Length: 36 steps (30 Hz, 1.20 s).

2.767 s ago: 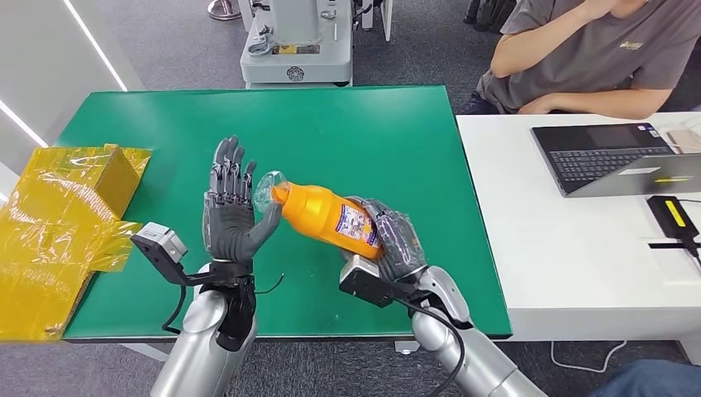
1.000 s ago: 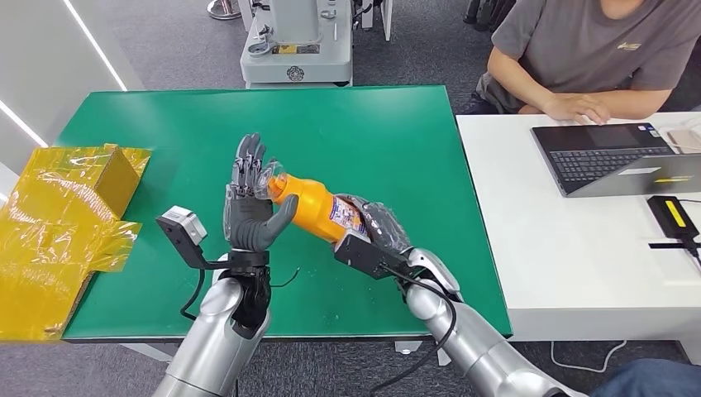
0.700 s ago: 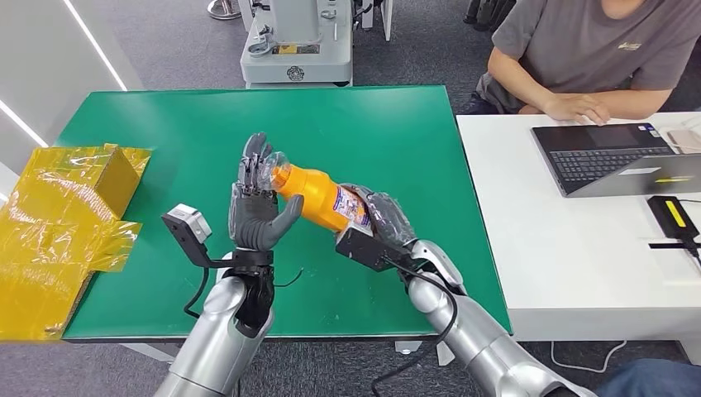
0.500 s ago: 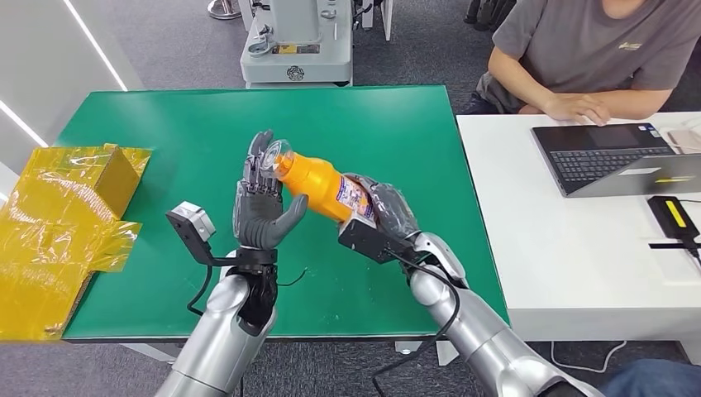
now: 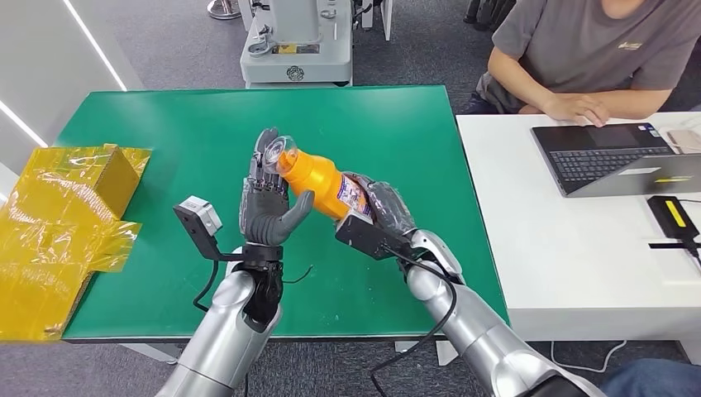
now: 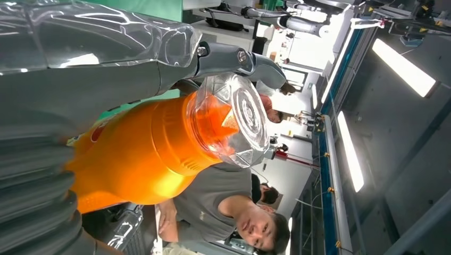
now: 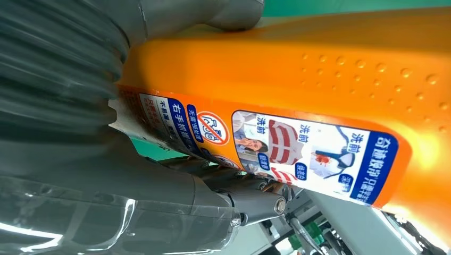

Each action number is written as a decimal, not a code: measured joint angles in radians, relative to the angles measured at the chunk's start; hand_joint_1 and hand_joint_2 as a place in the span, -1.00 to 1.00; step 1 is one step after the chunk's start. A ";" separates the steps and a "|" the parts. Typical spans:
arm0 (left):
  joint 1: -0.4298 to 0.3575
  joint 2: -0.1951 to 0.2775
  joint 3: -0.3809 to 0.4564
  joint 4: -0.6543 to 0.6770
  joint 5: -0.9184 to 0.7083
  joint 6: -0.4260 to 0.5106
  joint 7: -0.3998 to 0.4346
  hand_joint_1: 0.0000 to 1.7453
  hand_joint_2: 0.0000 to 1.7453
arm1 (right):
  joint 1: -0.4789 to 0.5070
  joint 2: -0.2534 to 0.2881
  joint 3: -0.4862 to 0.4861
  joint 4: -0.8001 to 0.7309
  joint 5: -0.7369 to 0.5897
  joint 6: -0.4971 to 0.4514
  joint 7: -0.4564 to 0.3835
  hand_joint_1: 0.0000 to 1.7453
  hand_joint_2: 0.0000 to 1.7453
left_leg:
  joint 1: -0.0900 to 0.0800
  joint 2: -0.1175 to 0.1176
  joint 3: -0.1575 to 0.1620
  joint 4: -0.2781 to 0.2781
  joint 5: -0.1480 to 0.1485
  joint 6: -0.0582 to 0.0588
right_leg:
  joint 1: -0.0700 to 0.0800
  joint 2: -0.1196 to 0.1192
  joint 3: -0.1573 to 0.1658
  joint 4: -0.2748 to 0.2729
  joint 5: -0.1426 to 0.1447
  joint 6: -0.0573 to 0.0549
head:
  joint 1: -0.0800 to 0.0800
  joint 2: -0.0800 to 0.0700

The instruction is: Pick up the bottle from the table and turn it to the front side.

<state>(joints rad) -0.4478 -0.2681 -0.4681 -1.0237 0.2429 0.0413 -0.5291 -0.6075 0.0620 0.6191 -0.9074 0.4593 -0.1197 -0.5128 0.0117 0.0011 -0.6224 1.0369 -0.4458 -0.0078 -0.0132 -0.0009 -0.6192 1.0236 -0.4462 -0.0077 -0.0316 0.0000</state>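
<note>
Orange plastic, with a clear faceted cap (image 5: 285, 151), the bottle (image 5: 321, 182) is held off the green tabletop (image 5: 165, 141) by the right hand alone, tilted with its cap end up and away from the robot. What is inside cannot be told through the opaque body. A printed label (image 7: 276, 149) with blue and white panels faces the right wrist camera. The right hand (image 5: 382, 211) grips the bottle's lower body, fingers wrapped around it. The left hand (image 5: 269, 207) stands upright with fingers spread behind the cap and its thumb (image 5: 299, 204) held open beside the bottle's shoulder. Yellow crinkled wrapping (image 5: 58, 223) lies at the tabletop's left edge. A person (image 5: 595, 58) sits at a white desk (image 5: 570, 248) with a laptop (image 5: 612, 157).
</note>
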 joint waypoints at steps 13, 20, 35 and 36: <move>-0.009 -0.009 0.000 0.012 0.000 -0.008 -0.002 -1.00 1.00 | -0.006 0.019 0.000 0.026 0.014 0.039 -0.050 1.00 1.00 | 0.000 0.000 0.000 0.000 0.000 0.000 | 0.000 0.000 0.000 0.000 0.000 0.000 | 0.000 0.000; -0.010 -0.011 0.000 0.017 -0.002 -0.012 -0.001 -1.00 1.00 | 0.003 0.018 0.004 -0.046 0.023 0.044 -0.051 1.00 1.00 | 0.000 0.000 0.000 0.000 0.000 0.000 | 0.000 0.000 0.000 0.000 0.000 0.000 | 0.000 0.000; -0.009 -0.015 0.000 0.021 -0.012 -0.022 0.003 -1.00 1.00 | 0.031 0.014 0.020 -0.148 0.033 0.045 -0.042 1.00 1.00 | 0.000 0.000 0.000 0.000 0.000 0.000 | 0.000 0.000 0.000 0.000 0.000 0.000 | 0.000 0.000; -0.009 -0.014 0.000 0.021 -0.012 -0.022 0.003 -1.00 1.00 | 0.031 0.014 0.020 -0.149 0.033 0.045 -0.042 1.00 1.00 | 0.000 0.000 0.000 0.000 0.000 0.000 | 0.000 0.000 0.000 0.000 0.000 0.000 | 0.000 0.000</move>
<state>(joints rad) -0.4570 -0.2825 -0.4685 -1.0027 0.2305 0.0191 -0.5264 -0.5766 0.0755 0.6390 -1.0560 0.4925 -0.0748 -0.5550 0.0117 0.0012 -0.6224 1.0369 -0.4458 -0.0078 -0.0132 -0.0007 -0.6195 1.0235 -0.4462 -0.0077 -0.0317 0.0000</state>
